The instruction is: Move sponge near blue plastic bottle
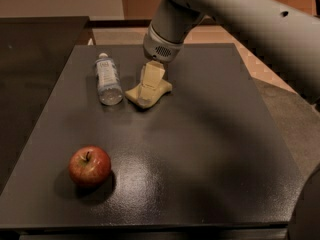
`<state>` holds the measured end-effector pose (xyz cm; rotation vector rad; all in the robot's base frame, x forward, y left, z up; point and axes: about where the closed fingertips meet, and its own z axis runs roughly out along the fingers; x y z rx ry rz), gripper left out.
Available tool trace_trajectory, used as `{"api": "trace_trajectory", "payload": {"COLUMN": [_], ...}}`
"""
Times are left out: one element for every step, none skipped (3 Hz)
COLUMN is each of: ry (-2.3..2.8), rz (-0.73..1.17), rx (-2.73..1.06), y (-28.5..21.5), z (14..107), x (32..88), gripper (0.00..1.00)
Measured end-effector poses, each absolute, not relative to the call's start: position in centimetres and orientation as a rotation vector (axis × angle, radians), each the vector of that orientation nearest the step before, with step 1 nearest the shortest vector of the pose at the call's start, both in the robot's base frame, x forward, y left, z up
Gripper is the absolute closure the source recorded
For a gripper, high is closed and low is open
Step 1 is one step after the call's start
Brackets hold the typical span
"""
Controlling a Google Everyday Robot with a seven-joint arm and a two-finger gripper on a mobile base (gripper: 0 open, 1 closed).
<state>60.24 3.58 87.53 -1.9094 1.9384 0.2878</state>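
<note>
The pale yellow sponge lies on the dark table at the back middle, just right of the blue plastic bottle. The bottle lies on its side with its white cap pointing away, a small gap between it and the sponge. My gripper slants down from the grey arm over the middle of the sponge. Its tan fingers stand wide apart above the sponge, which rests on the table. The fingers hide the sponge's middle.
A red apple sits near the front left of the table. A darker counter adjoins the table on the left. The big grey arm spans the upper right of the view.
</note>
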Motion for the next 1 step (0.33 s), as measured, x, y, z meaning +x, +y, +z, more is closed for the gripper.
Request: {"api": "trace_trajectory", "payload": {"ry": [1.938], "rz": [0.288], "rx": [-1.91], "y": [3.58], "z": [87.52], "x": [60.24], "gripper": [0.0]}}
